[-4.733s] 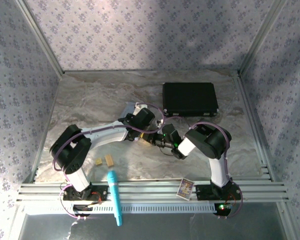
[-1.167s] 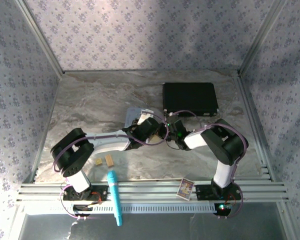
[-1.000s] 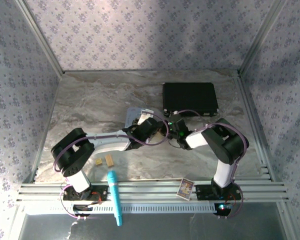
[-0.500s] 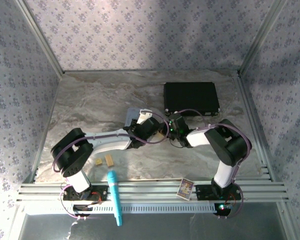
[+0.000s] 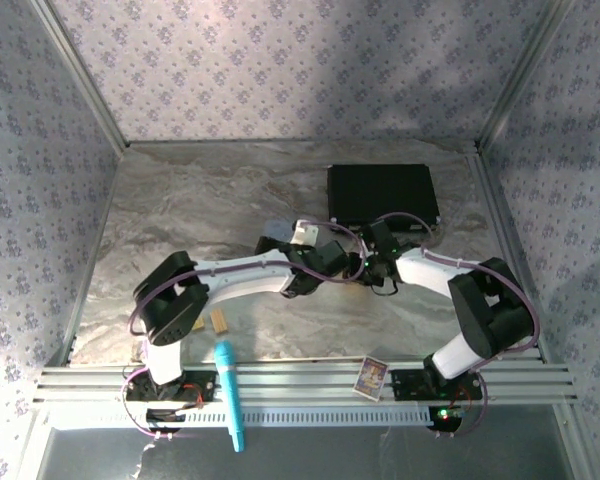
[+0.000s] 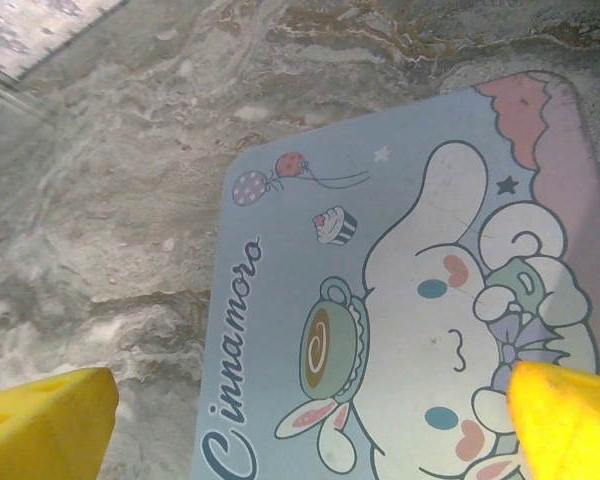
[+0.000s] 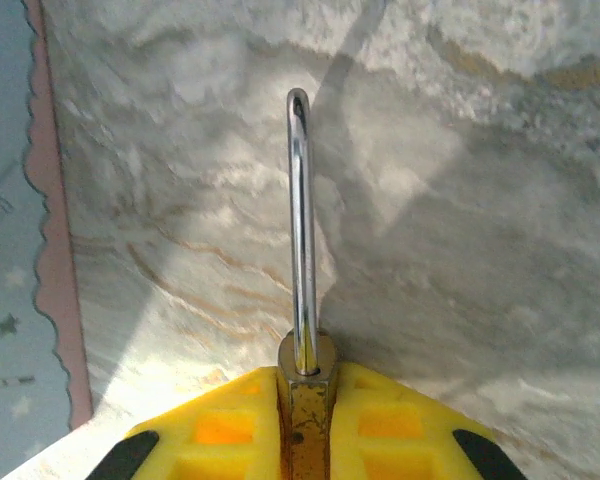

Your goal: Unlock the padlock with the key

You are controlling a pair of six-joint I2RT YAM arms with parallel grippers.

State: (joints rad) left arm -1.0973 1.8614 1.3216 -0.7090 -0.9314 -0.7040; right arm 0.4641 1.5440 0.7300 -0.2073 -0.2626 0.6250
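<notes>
Inside right pincer (image 7: 305, 405): padlock (image 7: 299, 250) clamped, shackle jutting forward | left pincer (image 6: 305, 425): spread wide, empty

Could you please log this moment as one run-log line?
left fingers: open, above pastel tin | right fingers: shut on padlock | shackle: sticking out past fingertips

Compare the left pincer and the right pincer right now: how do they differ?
The left pincer stands wide open and empty; the right pincer is shut on the padlock, gripping its brass body with the shackle pointing away. The left pincer hangs over the Cinnamoroll tin; the right pincer is over bare marble table beside that tin. Both are yellow-tipped.
</notes>
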